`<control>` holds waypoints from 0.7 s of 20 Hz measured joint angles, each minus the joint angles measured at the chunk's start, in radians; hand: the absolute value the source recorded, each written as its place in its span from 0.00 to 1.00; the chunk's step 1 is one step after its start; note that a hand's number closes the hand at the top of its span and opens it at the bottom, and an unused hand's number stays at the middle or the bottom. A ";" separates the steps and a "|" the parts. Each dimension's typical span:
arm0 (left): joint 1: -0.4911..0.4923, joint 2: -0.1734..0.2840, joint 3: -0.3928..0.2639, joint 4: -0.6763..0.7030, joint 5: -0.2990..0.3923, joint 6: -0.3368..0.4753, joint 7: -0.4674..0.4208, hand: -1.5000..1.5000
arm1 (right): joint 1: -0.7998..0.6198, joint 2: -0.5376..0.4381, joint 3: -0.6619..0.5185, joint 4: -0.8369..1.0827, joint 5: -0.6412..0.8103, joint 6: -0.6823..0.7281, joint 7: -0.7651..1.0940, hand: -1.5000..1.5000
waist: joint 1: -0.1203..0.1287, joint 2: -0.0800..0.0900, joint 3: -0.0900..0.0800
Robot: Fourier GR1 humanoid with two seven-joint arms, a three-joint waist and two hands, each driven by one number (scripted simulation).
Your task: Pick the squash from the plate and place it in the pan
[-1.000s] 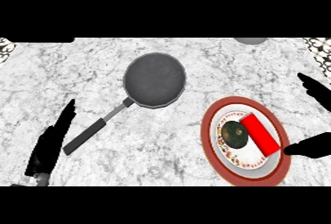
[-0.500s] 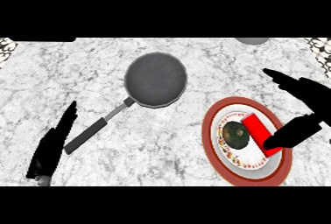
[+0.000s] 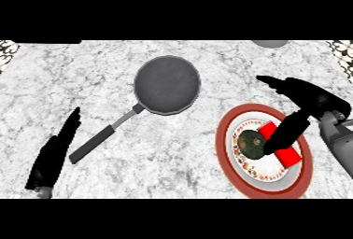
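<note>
Head view, items listed left to right on the marble counter (image 3: pixel 179 154).

Left hand (image 3: pixel 55 156): at the lower left edge, fingers straight and together, holding nothing, close beside the end of the pan's handle.

Pan (image 3: pixel 167 85): dark, round, nothing in it; its handle (image 3: pixel 103 137) runs down and left toward the left hand without touching it.

Plate (image 3: pixel 231 158): red-rimmed, white centre with a patterned ring, lower right of the pan and apart from it. On it lie the squash (image 3: pixel 250 142), dark green and round, and a red block (image 3: pixel 288 153) just beside it on the right.

Right hand (image 3: pixel 303 100): over the plate's upper right; fingers spread open, one reaching up-left, the thumb (image 3: pixel 286 133) pointing down over the red block to the squash's right edge. Not closed round the squash.

Grey round object (image 3: pixel 269 43): at the top edge, partly cut off.
</note>
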 measured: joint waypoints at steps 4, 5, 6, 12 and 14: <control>0.006 -0.013 0.005 0.014 -0.010 -0.002 -0.012 0.50 | -0.023 0.009 0.053 0.023 -0.018 0.016 0.036 0.00 | -0.005 -0.001 0.000; 0.006 -0.013 0.009 0.016 -0.010 -0.005 -0.013 0.50 | -0.030 0.016 0.067 0.029 -0.017 0.017 0.045 0.00 | -0.005 -0.002 0.000; 0.010 -0.012 0.013 0.005 -0.011 -0.003 -0.006 0.50 | -0.033 0.016 0.076 0.023 -0.024 0.017 0.058 0.00 | -0.006 -0.002 0.000; 0.011 -0.024 0.024 -0.014 -0.025 -0.012 0.010 0.50 | -0.044 0.051 0.119 0.053 -0.026 0.027 0.073 0.00 | -0.009 -0.003 0.001; 0.019 -0.019 0.029 -0.023 -0.025 -0.020 0.012 0.50 | -0.052 0.066 0.150 0.071 -0.009 0.024 0.083 0.00 | -0.007 -0.003 0.001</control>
